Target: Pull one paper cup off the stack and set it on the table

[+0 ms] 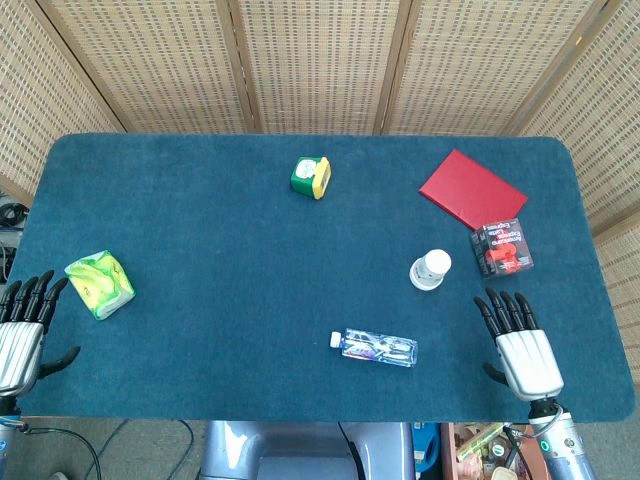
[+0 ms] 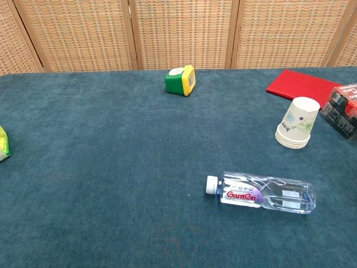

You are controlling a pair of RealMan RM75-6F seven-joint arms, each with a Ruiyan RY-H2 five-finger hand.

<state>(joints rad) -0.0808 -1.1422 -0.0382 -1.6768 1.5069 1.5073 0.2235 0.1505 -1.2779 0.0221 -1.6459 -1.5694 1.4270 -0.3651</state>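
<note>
One cup stack (image 2: 298, 127), upside down, one bottle (image 2: 261, 193), one red book (image 1: 471, 188), one green-yellow tub, one red-black packet (image 1: 502, 247), one green pouch (image 1: 99, 284), two hands: left (image 1: 20, 340), right (image 1: 521, 345).

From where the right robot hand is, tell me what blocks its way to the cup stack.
Nothing visible does. The right robot hand hovers near the table's edge, and only bare cloth separates it from the cup stack. The water bottle lies off to its left.

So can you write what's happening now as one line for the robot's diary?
stage: not started | cup stack: upside down on table, untouched | left hand: open, empty, table edge | right hand: open, empty, near stack
</note>
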